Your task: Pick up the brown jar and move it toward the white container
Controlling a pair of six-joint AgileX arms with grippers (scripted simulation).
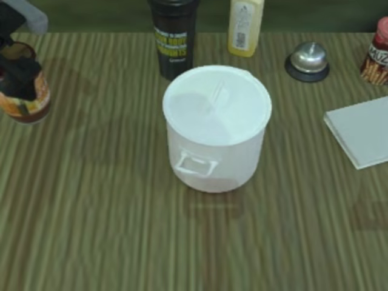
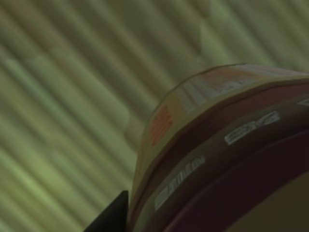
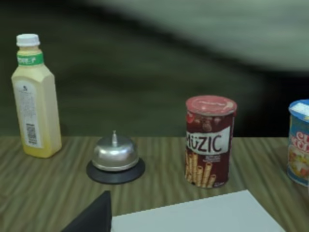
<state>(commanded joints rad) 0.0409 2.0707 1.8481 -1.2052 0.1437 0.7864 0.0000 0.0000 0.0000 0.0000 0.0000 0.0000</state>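
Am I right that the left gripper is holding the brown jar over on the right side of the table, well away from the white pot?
Not quite. The top view shows the left gripper holding the brown jar at the table's left edge, not the right. It is indeed well away from the white container.

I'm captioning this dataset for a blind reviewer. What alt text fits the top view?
At the table's far left, the left gripper holds the brown jar, well apart from the white container at centre. Behind the container stand a black tumbler and a yellow bottle; to the right are a bell, a red-capped can and a white slab.
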